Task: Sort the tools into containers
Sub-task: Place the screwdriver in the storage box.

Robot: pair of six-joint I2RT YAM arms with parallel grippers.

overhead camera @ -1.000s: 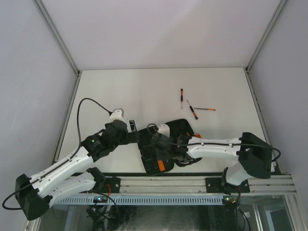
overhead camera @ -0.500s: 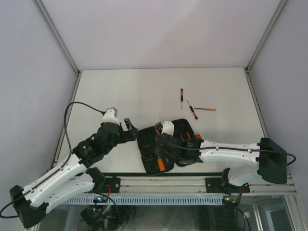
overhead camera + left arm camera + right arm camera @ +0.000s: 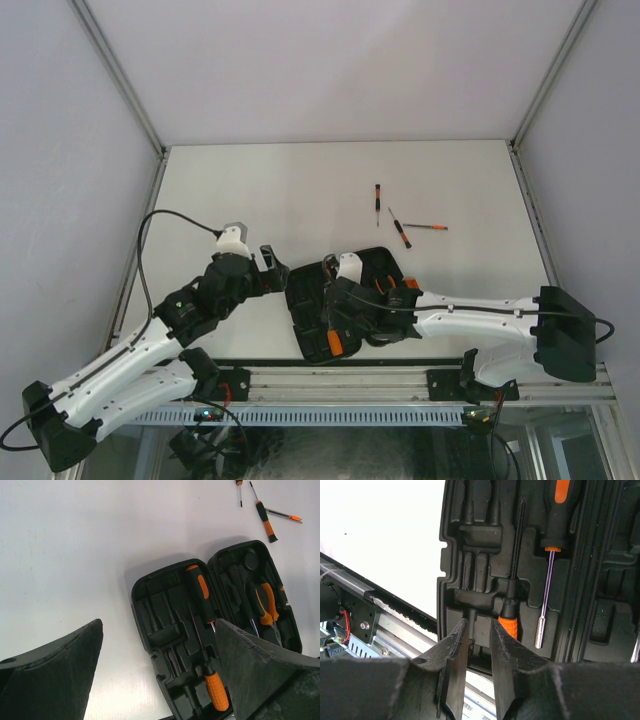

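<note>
The black case (image 3: 372,262) lies open near the table's front edge. In the left wrist view its left half (image 3: 155,610) holds two screwdrivers (image 3: 201,592), one with an orange grip (image 3: 216,691); orange-handled pliers (image 3: 268,602) lie in the other half. Three thin screwdrivers (image 3: 400,229) lie loose on the table beyond the case. My right gripper (image 3: 332,318) hovers over the case's near end, its jaws (image 3: 479,625) narrowly apart with nothing gripped. A thin black stem (image 3: 471,616) in the moulding shows in the gap. My left gripper (image 3: 272,268) stands wide open just left of the case, empty (image 3: 160,680).
The aluminium rail (image 3: 400,382) with the arm bases runs right below the case's near edge. Grey walls (image 3: 80,200) enclose the white table (image 3: 300,190) on three sides.
The right arm's elbow has swung out to the right while its gripper stayed over the case's near end. The left gripper has risen slightly, still just left of the case.
</note>
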